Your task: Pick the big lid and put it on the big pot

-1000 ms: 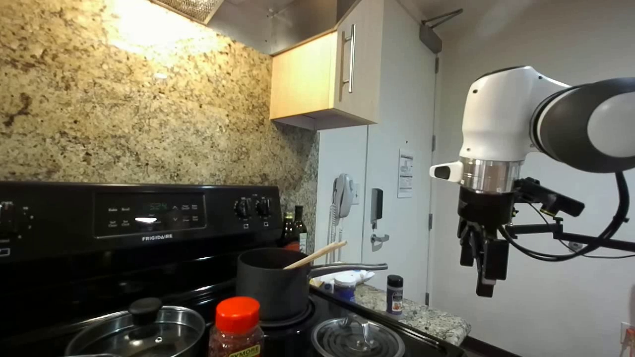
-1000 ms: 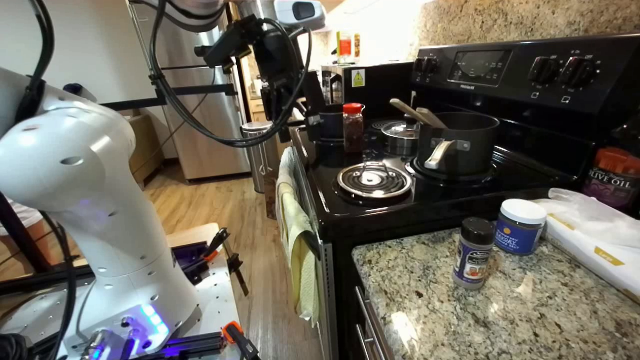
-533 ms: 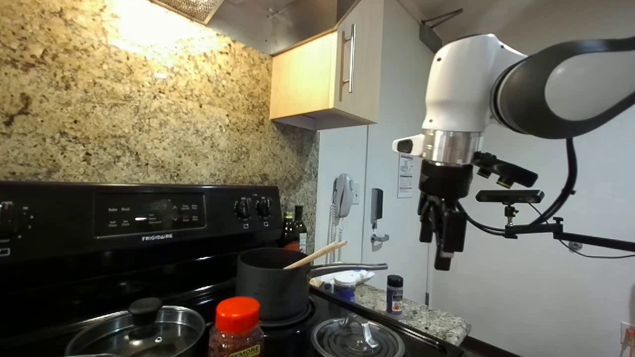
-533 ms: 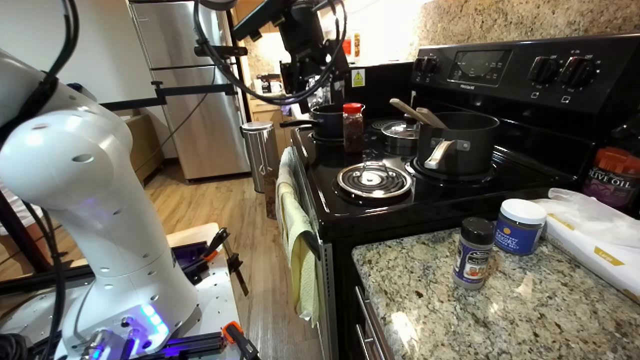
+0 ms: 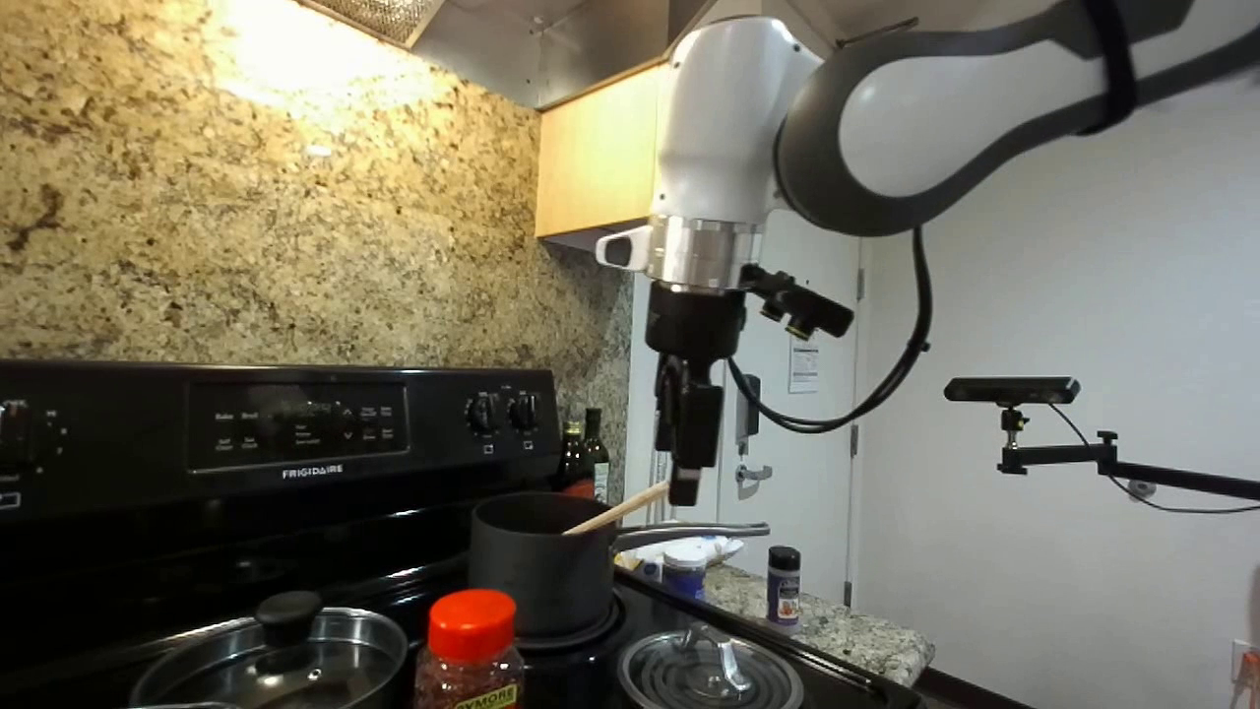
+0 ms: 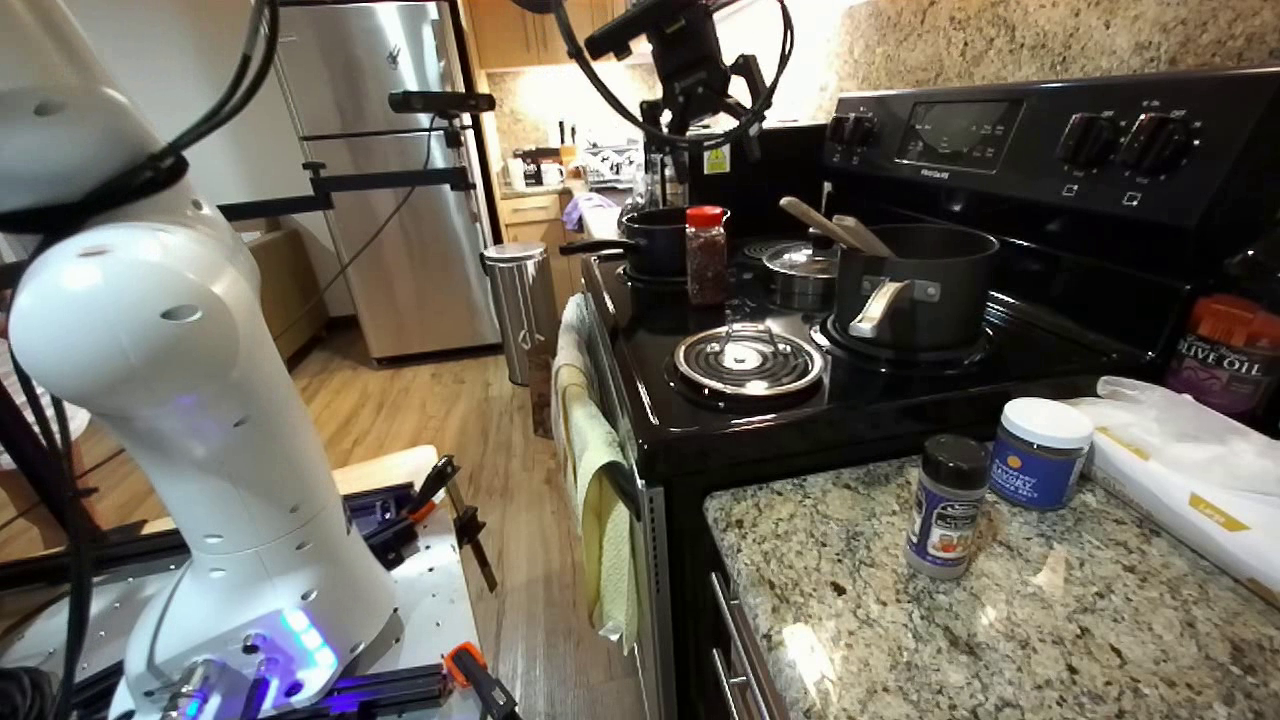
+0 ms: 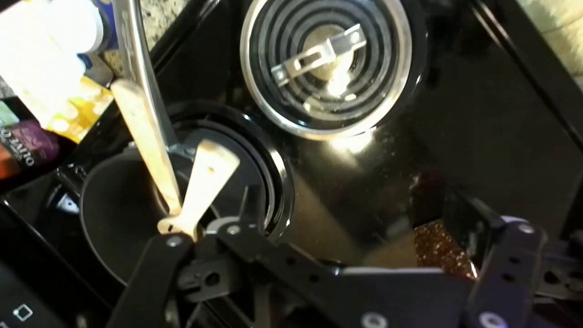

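Approach seems in hand: jaws of the black gripper (image 7: 362, 209) stand apart, empty. Next, it probably must descend to the round glass lid with black knob (image 5: 290, 658), lower left of the frame.

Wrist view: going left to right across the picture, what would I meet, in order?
Olive oil bottle → dark pot with wooden utensils in it → metal-handled glass lid → jar of reddish flakes, partly hidden → pale towel at the upper right corner.
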Available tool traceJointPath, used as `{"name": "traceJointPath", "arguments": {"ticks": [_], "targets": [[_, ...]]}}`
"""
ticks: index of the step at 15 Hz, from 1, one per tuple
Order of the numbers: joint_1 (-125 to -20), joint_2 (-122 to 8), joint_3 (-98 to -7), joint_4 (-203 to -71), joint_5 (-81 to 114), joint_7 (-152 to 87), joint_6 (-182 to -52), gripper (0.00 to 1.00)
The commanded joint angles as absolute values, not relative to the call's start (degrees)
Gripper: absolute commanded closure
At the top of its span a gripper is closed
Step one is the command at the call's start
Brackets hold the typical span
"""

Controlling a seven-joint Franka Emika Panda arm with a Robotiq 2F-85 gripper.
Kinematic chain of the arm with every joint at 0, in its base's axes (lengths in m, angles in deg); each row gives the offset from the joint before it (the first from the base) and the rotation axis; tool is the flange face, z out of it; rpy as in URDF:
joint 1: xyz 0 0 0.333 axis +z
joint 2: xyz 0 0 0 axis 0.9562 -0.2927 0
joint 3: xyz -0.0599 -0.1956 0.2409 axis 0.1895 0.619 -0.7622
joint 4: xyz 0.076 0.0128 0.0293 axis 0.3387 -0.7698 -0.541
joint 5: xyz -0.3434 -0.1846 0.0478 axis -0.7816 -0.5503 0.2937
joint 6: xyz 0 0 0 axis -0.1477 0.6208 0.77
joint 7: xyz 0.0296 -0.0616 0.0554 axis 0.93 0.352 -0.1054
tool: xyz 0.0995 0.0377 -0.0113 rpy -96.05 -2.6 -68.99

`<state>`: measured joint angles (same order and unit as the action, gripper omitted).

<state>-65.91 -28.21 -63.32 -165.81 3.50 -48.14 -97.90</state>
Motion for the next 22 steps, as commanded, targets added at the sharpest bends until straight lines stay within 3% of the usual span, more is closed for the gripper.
{"name": "traceJointPath", "arguments": {"ticks": [1, 6, 7, 15, 18, 22], "targets": [[-65.5, -39.84, -64.88, -152.92, 0.33, -49.51, -97.24, 0.0], [-63.85, -51.65, -65.71, -138.97, -1.2, -50.86, -96.33, 0.0], [-64.09, -47.52, -65.23, -144.77, 0.03, -48.65, -97.87, 0.0], [-64.01, -51.11, -65.25, -141.25, 1.17, -49.88, -102.63, 0.0], [-64.24, -55.0, -65.32, -137.87, 2.36, -52.09, -109.46, 0.0], [-64.35, -61.77, -65.68, -130.39, 5.05, -56.99, -107.73, 0.0]]}}
